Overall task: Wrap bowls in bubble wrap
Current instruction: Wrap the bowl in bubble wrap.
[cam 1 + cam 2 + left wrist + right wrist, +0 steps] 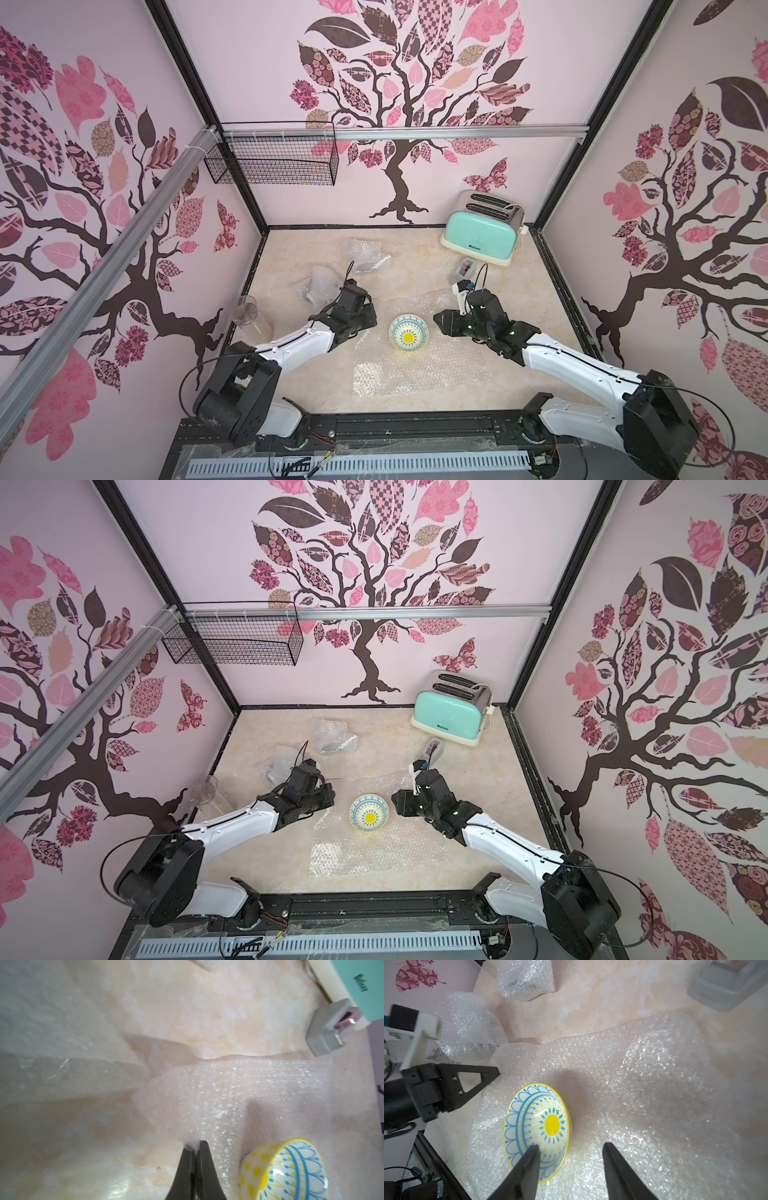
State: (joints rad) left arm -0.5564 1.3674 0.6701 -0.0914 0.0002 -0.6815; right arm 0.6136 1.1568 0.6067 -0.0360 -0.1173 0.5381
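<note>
My left fingers (196, 1148): pinched shut on the bubble wrap (228, 1088) edge.
My right fingers (570, 1145): spread beside the bowl (537, 1126), holding nothing.

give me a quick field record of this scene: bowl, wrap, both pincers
bowl: yellow centre, upright, unwrapped, standing on the sheet
bubble wrap sheet: spread on the tabletop under the bowl
left pincer: shut on the sheet's edge
right pincer: open, beside the bowl, holding nothing
bubble wrap bundles: two, crumpled, farther back; the nearer one is by the left arm
others: mint toaster back right; clear glass near the left wall
</note>
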